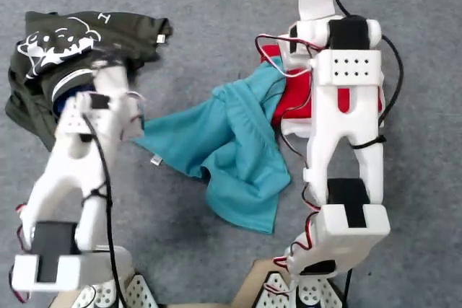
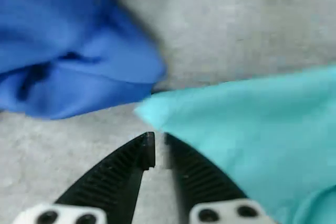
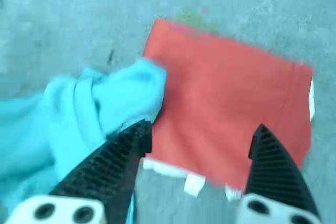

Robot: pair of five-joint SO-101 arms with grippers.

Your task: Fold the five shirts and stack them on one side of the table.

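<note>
Red shirt point(image 1: 294, 103) half hidden under right arm point(image 1: 346, 120), teal shirt point(image 1: 231, 149) overlapping.

On the grey felt-covered table point(image 1: 202, 12), the crumpled teal fabric shirt point(image 1: 238, 156) lies mid-table, its far right edge overlapping the folded red shirt point(image 1: 294, 106), with the crumpled dark green printed shirt point(image 1: 72, 37) at far left, touching the bunched blue shirt point(image 2: 68, 61).

Worktop point(image 1: 216, 27) had a grey, matt, felt-like covering with a rough nap. Teal shirt point(image 1: 238, 149) was soft, matt knit cloth, rumpled. Red shirt point(image 3: 231, 103), touching the teal shirt, was smooth matt cloth. Blue shirt point(image 2: 68, 51), near the teal shirt, was smooth cloth. Right arm point(image 1: 345, 135) and left arm point(image 1: 72, 156) had white matt plastic shells. Jaws were black plastic, ribbed on the inner faces.
</note>
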